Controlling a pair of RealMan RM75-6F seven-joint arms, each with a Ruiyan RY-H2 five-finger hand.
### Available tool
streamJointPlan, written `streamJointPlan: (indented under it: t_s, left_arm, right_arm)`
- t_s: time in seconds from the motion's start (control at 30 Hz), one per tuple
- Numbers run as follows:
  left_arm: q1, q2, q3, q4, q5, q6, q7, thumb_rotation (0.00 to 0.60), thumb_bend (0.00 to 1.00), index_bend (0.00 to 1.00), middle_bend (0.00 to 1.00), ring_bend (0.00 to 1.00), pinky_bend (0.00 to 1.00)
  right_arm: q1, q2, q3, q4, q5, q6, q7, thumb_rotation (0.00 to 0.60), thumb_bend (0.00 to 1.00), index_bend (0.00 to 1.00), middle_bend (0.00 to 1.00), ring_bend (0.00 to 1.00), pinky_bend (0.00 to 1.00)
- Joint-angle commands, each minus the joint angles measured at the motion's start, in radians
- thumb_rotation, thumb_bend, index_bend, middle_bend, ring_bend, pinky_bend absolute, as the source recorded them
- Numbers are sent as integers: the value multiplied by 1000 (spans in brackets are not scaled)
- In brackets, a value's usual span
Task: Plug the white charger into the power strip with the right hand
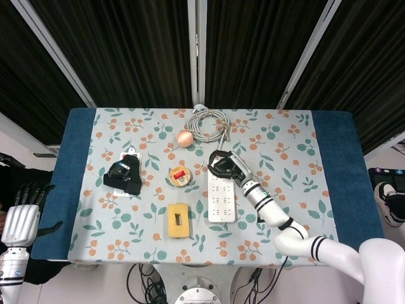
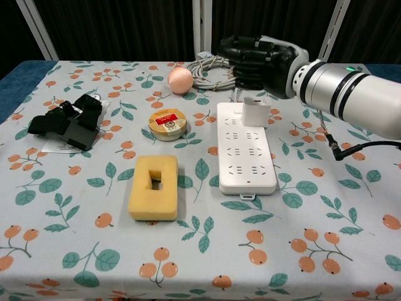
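The white power strip (image 2: 245,153) lies lengthwise right of the table's middle; the head view shows it too (image 1: 221,204). The white charger (image 2: 257,113) stands upright on the strip's far end, free of any grip. My right hand (image 2: 258,61) hovers just above and behind it, with its black fingers loosely bent and nothing in them. In the head view this hand (image 1: 226,167) covers the strip's far end and hides the charger. My left hand (image 1: 19,215) hangs off the table's left edge, fingers apart and empty.
A yellow sponge block (image 2: 153,188) lies left of the strip, with a round tin (image 2: 167,122) behind it. A pink ball (image 2: 180,79) and a coiled grey cable (image 2: 210,64) sit at the back. A black object (image 2: 66,123) rests at the left.
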Motion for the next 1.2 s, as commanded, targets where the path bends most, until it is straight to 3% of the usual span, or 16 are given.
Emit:
streamJointPlan:
  t_s: [0.03, 0.13, 0.2, 0.3, 0.33, 0.43, 0.53, 0.67, 0.97, 1.2]
  left_arm:
    - [-2, 3, -1, -5, 3, 2, 5, 600, 0, 172, 135, 26, 0]
    - [-3, 8, -3, -12, 3, 4, 12, 600, 0, 172, 135, 26, 0]
    - [-2, 10, -5, -16, -2, 5, 20, 600, 0, 172, 135, 26, 0]
    - [-1, 12, -8, -20, -8, 8, 39, 600, 0, 171, 135, 26, 0]
    - [0, 12, -8, -22, -9, 9, 43, 600, 0, 171, 135, 26, 0]
    - [3, 12, -12, -28, -18, 14, 59, 600, 0, 171, 135, 26, 0]
    - [5, 9, -15, -33, -26, 17, 79, 600, 0, 171, 135, 26, 0]
    - [7, 5, -18, -46, -29, 27, 114, 600, 0, 170, 130, 26, 0]
    - [23, 17, -11, -98, 1, 73, 149, 600, 0, 165, 123, 25, 0]
    - [29, 18, -2, -112, 1, 69, 156, 600, 0, 164, 123, 25, 0]
  right_arm:
    - [-35, 58, 8, -55, -16, 78, -77, 600, 848, 1000, 1000, 1000, 1000]
    - [-78, 118, -21, -88, -58, 176, -258, 600, 826, 991, 997, 966, 995]
    - [-120, 163, -51, -112, -82, 250, -447, 600, 773, 903, 940, 849, 898]
    - [-189, 246, -103, -163, -103, 332, -736, 600, 641, 677, 743, 605, 597]
    - [-210, 277, -119, -186, -98, 342, -820, 600, 560, 559, 640, 493, 476]
    - [-276, 392, -165, -285, -47, 346, -1070, 600, 361, 280, 391, 232, 239]
    - [-329, 499, -206, -389, 29, 329, -1254, 600, 212, 27, 159, 35, 50]
    - [-401, 568, -253, -480, 95, 381, -1429, 600, 116, 0, 4, 0, 0]
    - [-611, 605, -339, -561, 23, 652, -1455, 600, 106, 0, 0, 0, 0]
    - [-659, 601, -353, -551, -38, 707, -1441, 600, 114, 0, 0, 0, 0]
